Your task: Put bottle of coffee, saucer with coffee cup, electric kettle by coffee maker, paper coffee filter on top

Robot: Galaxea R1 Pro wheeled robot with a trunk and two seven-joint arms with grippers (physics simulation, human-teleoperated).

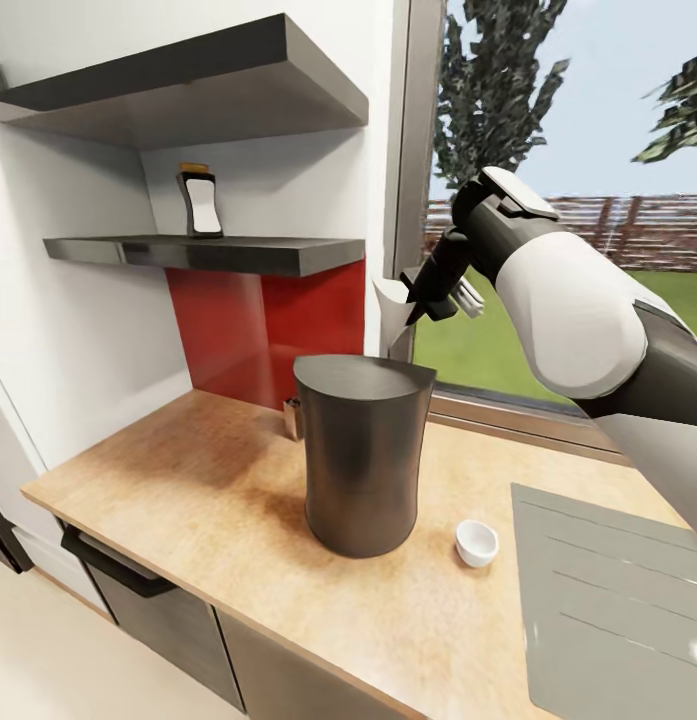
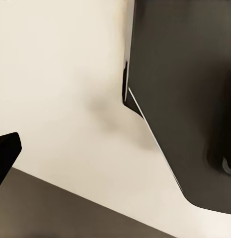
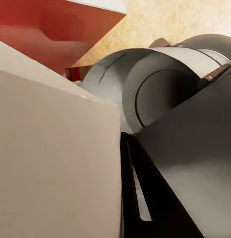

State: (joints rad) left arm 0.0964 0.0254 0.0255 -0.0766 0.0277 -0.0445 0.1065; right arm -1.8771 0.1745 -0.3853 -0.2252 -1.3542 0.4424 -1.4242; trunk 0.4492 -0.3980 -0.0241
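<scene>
Coffee maker [image 1: 363, 455]: big dark tube standing on the wood table [image 1: 188, 480], near the middle.
Right claw [image 1: 420, 295]: up in the air, behind and above the coffee maker, closed on the paper coffee filter [image 1: 393, 315].
Paper coffee filter: white cone, pinched in the right claw, just above the coffee maker's back rim. It looks big and pale close to the right wrist camera [image 3: 55, 163].
Coffee cup [image 1: 477, 543]: small and white, on the table just right of the coffee maker.
Bottle of coffee [image 1: 199, 203]: stands on the thin black kitchen shelf [image 1: 203, 253].
Left claw: cannot tell if it is open or closed.
</scene>
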